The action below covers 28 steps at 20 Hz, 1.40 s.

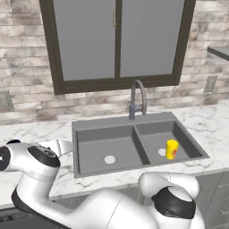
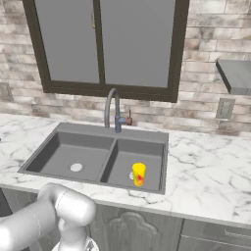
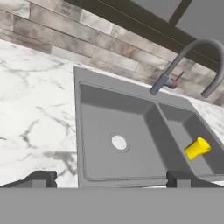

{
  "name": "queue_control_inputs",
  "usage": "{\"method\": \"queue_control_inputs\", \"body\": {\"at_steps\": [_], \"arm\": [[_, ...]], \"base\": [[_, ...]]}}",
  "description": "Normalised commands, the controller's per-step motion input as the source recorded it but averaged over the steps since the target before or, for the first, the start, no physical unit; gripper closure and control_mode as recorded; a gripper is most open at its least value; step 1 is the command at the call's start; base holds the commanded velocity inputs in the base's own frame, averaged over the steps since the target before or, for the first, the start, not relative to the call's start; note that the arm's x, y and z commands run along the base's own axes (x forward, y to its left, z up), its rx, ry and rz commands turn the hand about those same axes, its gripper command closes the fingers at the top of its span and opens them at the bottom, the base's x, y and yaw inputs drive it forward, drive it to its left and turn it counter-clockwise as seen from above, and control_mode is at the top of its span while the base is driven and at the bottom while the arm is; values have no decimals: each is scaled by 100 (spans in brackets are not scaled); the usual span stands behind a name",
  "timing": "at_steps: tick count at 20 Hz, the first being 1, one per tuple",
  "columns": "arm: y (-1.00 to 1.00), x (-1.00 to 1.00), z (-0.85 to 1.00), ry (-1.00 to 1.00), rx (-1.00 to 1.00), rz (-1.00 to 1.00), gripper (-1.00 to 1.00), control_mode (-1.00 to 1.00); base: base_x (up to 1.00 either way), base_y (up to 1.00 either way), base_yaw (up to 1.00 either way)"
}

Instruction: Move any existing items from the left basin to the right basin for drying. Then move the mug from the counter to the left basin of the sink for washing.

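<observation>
The yellow cup (image 1: 171,149) (image 2: 138,174) (image 3: 197,148) stands upright in the right basin (image 1: 156,134) (image 2: 128,156) (image 3: 181,129) of the dark grey sink, beside its pale drain. The left basin (image 1: 100,143) (image 2: 66,153) (image 3: 103,118) holds nothing but its round drain. My gripper (image 3: 111,179) is open with nothing between its fingers. It hovers over the near left edge of the sink, looking across the left basin toward the cup. The mug is out of view.
A curved steel faucet (image 1: 137,96) (image 2: 112,108) (image 3: 188,54) rises behind the basin divider. White marble counter (image 1: 214,127) (image 2: 206,171) (image 3: 35,96) surrounds the sink. A dark-framed window and a brick wall stand behind, and a grey shelf (image 2: 238,73) hangs at the right.
</observation>
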Motion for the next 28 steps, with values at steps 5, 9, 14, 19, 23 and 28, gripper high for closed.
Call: {"method": "queue_control_inputs", "body": {"at_steps": [5,9,14,19,23,28], "arm": [[33,2,-11,0,7,12,-100,-100],[44,11,-8,0,7,10,-100,-100],[48,24,-7,0,7,8,-100,-100],[48,33,-10,1,7,7,-100,-100],[49,17,-9,2,3,3,-100,-100],[42,6,-4,9,0,0,-100,-100]], "base": [[0,0,0],[0,0,0],[0,0,0],[0,0,0],[0,0,0],[0,0,0]]}}
